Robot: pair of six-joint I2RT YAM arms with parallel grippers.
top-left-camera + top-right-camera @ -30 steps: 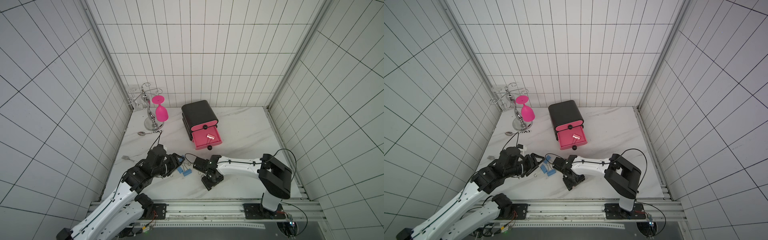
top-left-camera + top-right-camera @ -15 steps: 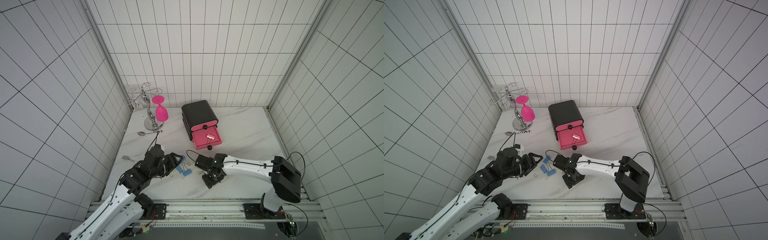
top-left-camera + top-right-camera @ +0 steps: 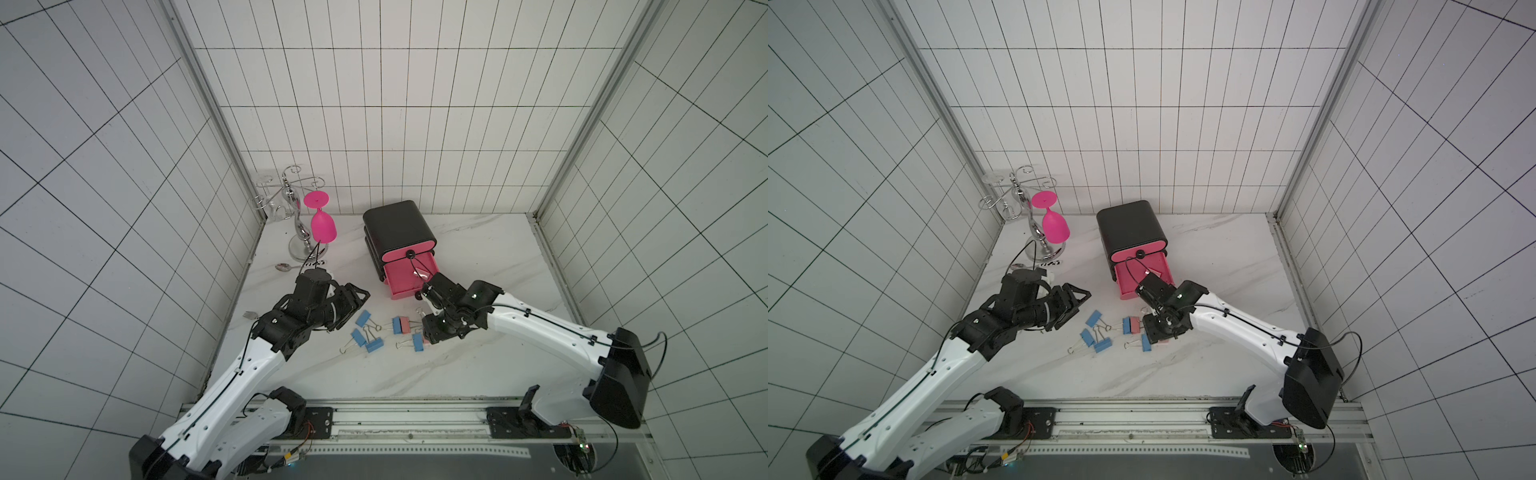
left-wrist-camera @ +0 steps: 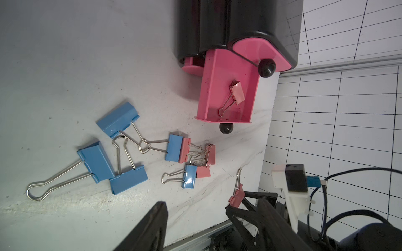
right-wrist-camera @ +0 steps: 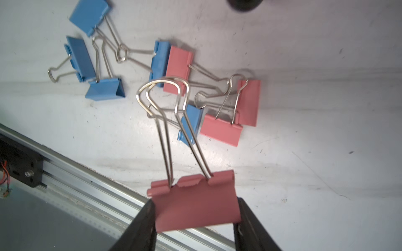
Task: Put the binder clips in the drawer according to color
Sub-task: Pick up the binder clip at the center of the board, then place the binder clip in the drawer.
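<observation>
A salmon-pink wire-handled binder clip [image 4: 237, 92] lay in the open pink drawer [image 4: 206, 87]; right hand [image 5: 195, 209] pinched another pink clip [image 5: 193, 202], left hand [image 3: 353, 309] spread empty; apparently eight loose clips [image 5: 219, 130] remained.

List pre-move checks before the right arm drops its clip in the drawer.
1. Right gripper shut on pink clip: ok.
2. Drawer open: ok.
3. Colour match, clip inside is pink: ok.
4. Room in drawer, bare floor around that clip: ok.
5. Left gripper open, empty, away from the drawer: ok.
6. Held clip's handles free of pile: ok.
</observation>
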